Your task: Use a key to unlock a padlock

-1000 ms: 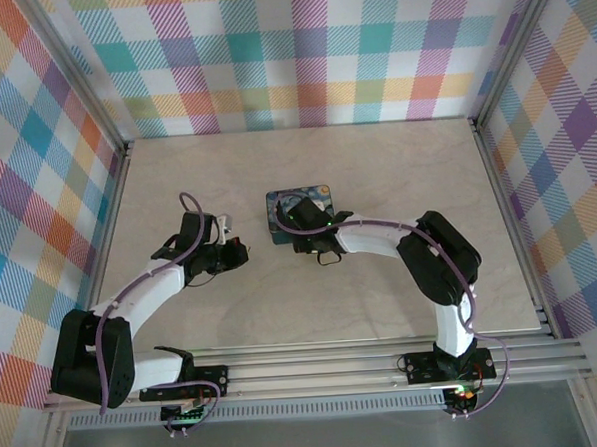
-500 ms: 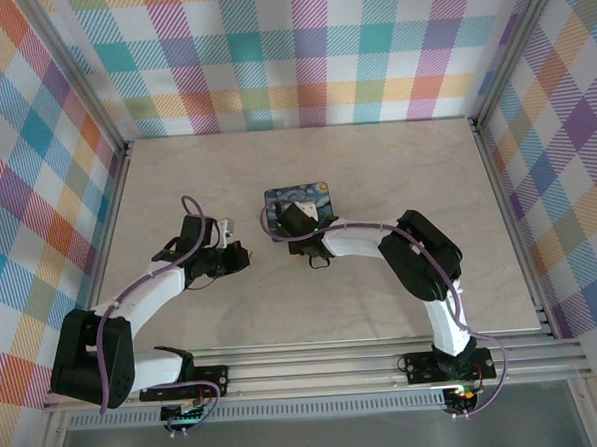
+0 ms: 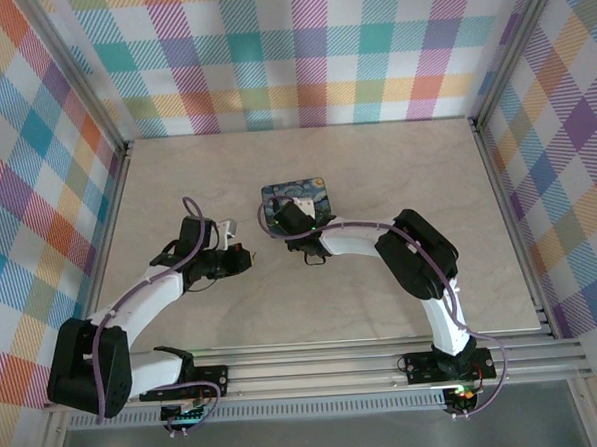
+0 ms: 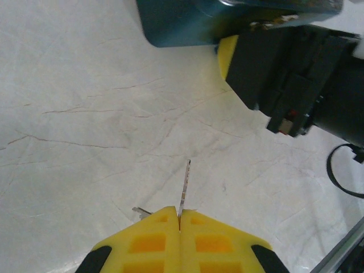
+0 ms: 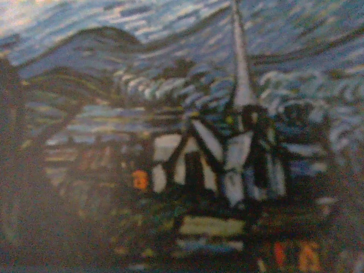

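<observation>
My left gripper (image 4: 179, 211) is shut on a thin silvery key (image 4: 184, 183), whose blade sticks out past the yellow fingertips above the pale table. From above, the left gripper (image 3: 244, 254) sits just left of the dark-blue painted tin (image 3: 299, 201). My right gripper (image 3: 279, 225) is at the tin's near-left corner. One of its yellow fingers (image 4: 227, 54) lies against the tin's side wall (image 4: 187, 23). The right wrist view is a blurred close-up of the tin's starry-night lid (image 5: 187, 142). The padlock is hidden.
A second small key tip (image 4: 142, 211) pokes out beside my left fingers. The marble-look table (image 3: 396, 168) is ringed by aluminium rails (image 3: 336, 367) and plaid walls. The right arm's black wrist (image 4: 296, 74) and cable are close to the left gripper.
The right gripper has moved left and slightly away from me onto the tin's near-left corner, and the tin has shifted a little left. The left gripper has barely moved with the key.
</observation>
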Motion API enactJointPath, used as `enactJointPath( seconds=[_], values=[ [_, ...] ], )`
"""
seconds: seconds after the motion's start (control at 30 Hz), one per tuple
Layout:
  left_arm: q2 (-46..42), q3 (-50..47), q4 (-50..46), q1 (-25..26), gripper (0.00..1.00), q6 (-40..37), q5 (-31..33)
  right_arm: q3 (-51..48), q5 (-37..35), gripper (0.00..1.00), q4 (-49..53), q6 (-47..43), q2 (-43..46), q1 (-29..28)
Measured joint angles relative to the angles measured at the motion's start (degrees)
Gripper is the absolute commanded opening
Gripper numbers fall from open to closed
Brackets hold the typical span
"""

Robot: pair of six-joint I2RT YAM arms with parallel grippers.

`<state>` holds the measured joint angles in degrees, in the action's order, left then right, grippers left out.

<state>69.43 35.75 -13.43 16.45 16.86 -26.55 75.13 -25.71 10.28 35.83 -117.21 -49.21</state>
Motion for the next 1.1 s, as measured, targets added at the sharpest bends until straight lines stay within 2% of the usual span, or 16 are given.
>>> enactJointPath(
  seconds=[0.2, 0.37, 0.67, 1.1],
  values=[
    [-1.0, -0.7, 0.5, 1.5, 0.0, -2.4, -1.4, 0.0, 1.3, 0.09, 0.3, -2.1, 0.3, 0.0],
    [-1.0, -4.0, 3.8, 3.0, 0.0, -3.8, -3.3, 1.5, 6.4, 0.0, 4.5, -2.4, 2.0, 0.5],
    [-1.2, -12.7, 18.0, 6.4, 0.0, -3.9, -3.8, 3.0, 18.4, 0.0, 13.4, -2.4, 6.9, 2.8],
    [2.5, -13.5, 36.2, 12.7, 0.0, -4.9, -1.5, 4.1, 32.1, 0.0, 19.8, 0.0, 11.7, 9.2]
  ],
)
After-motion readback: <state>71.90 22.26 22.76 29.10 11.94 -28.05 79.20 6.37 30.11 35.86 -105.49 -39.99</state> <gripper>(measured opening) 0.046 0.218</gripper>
